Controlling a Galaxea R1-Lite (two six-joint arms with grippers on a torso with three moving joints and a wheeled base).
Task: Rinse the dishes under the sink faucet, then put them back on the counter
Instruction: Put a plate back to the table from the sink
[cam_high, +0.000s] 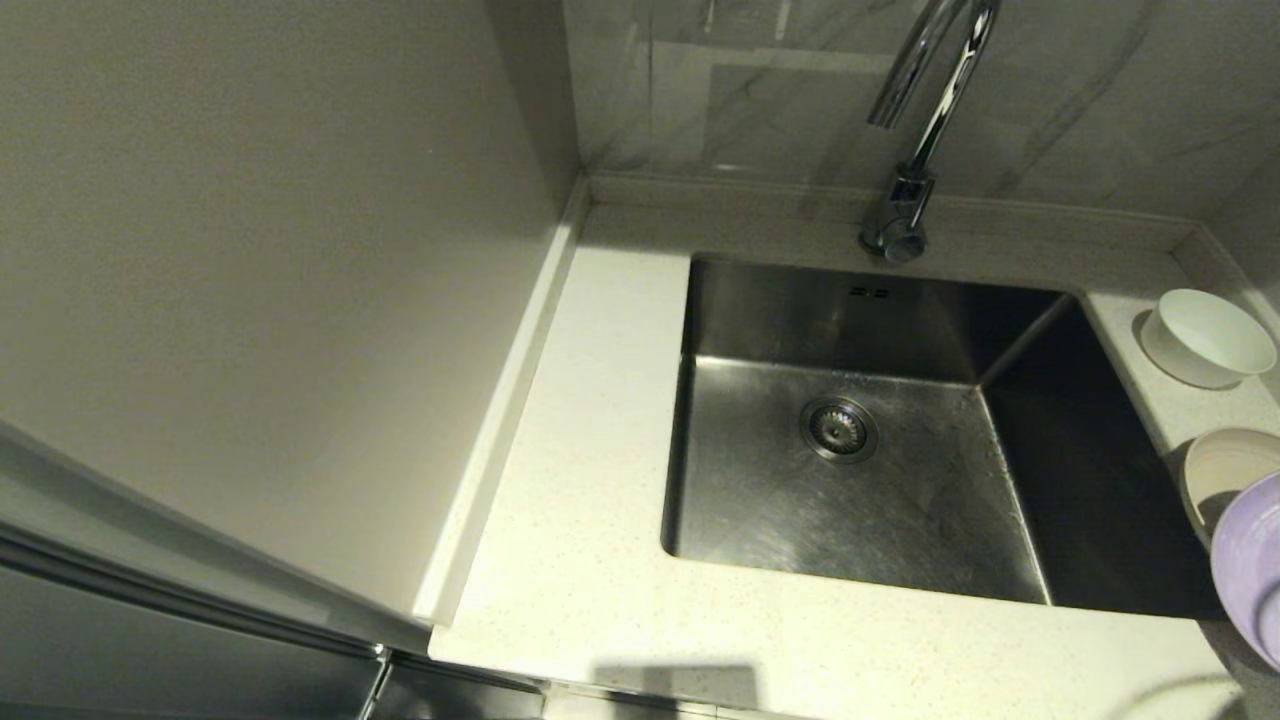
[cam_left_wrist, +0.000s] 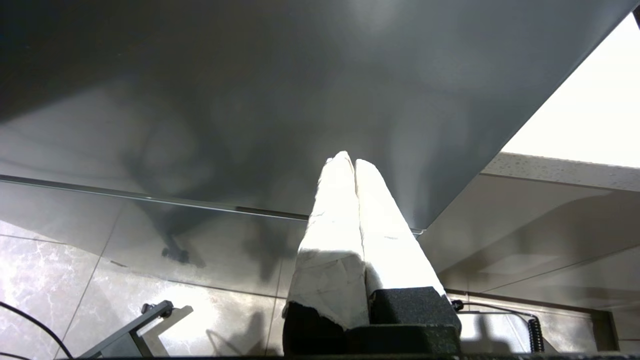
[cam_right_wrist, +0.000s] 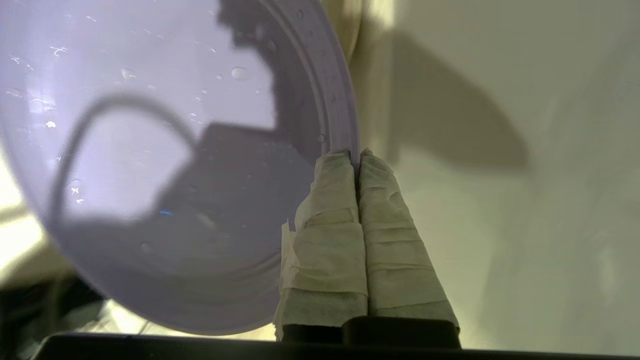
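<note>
The lavender plate (cam_high: 1252, 570) hangs tilted at the head view's right edge, over the counter (cam_high: 590, 560) beside the sink (cam_high: 850, 490). My right gripper (cam_right_wrist: 357, 155) is shut on the rim of this plate (cam_right_wrist: 150, 150), which carries water drops. The white bowl (cam_high: 1208, 337) stands on the counter to the right of the sink. The cream plate (cam_high: 1225, 470) lies just in front of the bowl, partly hidden by the lavender plate. The chrome faucet (cam_high: 925, 110) rises behind the sink; no water shows. My left gripper (cam_left_wrist: 349, 161) is shut on nothing, parked below counter level.
A tall pale panel (cam_high: 260, 280) walls off the counter's left side. The drain strainer (cam_high: 838, 429) sits in the middle of the basin floor. A marble-look wall (cam_high: 760, 90) stands behind the low back edge. Floor tiles (cam_left_wrist: 60, 280) show under the left gripper.
</note>
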